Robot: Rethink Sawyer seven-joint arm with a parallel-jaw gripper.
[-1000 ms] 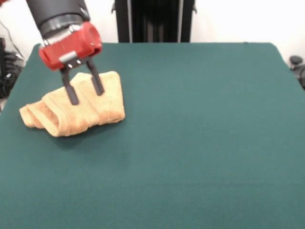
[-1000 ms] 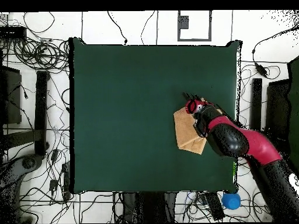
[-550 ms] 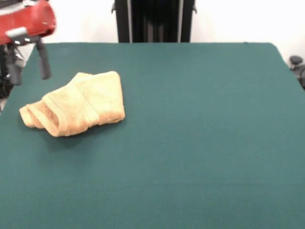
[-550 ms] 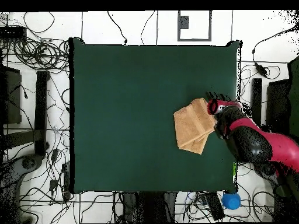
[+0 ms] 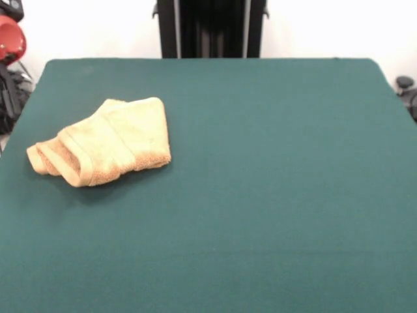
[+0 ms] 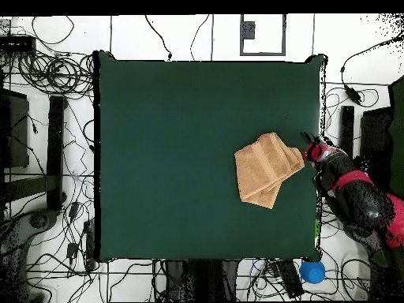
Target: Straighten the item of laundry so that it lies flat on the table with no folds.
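The item of laundry [image 5: 104,140] is a golden-tan towel, folded over itself in layers, lying near the left side of the green table [image 5: 273,169] in the front view. In the overhead view the same towel [image 6: 264,168] lies by the table's [image 6: 173,158] right edge. My gripper [image 6: 314,147] hangs at that right edge, apart from the towel and holding nothing I can see. In the front view only its red body [image 5: 12,40] shows at the top left corner.
Tangled cables [image 6: 55,75] cover the floor around the table in the overhead view. A blue ball [image 6: 312,271] lies on the floor near the table's lower right corner. The red and black arm [image 6: 359,201] stretches beside the table's right edge.
The gripper has drawn back sideways from just over the towel to the table's edge. The towel keeps the same folded shape and place.
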